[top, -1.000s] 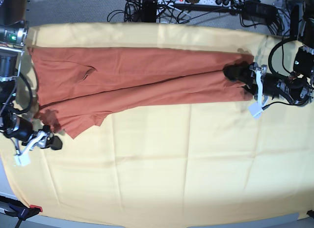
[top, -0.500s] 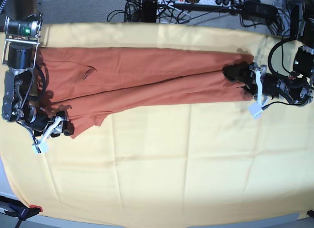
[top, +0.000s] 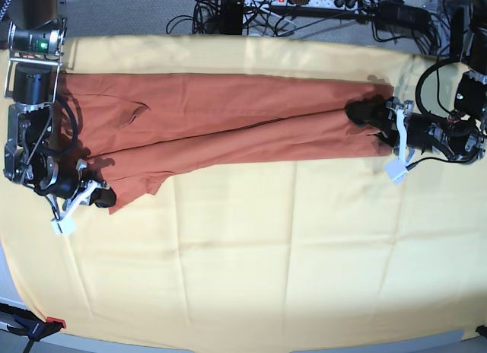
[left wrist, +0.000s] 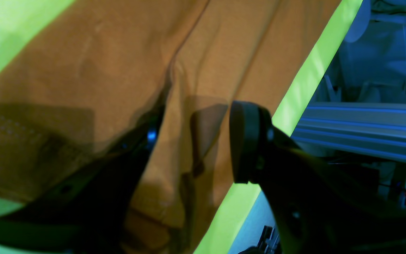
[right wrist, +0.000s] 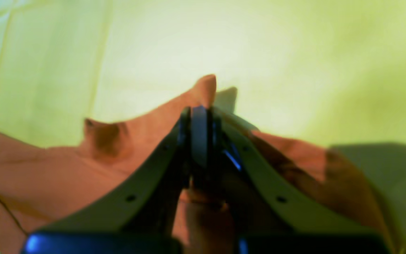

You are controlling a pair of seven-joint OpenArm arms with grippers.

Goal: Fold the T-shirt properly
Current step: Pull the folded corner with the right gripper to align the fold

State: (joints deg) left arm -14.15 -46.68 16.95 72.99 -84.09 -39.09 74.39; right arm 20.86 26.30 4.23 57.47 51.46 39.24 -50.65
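The T-shirt (top: 221, 132) lies folded into a long band across the yellow cloth (top: 266, 254) on the counter, long axis running arm to arm. The right hand (top: 97, 197) is pressed together, pinching its near corner. The left hand (top: 373, 117) straddles the opposite end, spread. Only the right wrist view confirms fabric between the fingers (right wrist: 197, 141).

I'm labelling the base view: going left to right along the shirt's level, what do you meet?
right gripper shut on the shirt's corner → T-shirt → left gripper at the shirt's other end, all on the yellow cloth.
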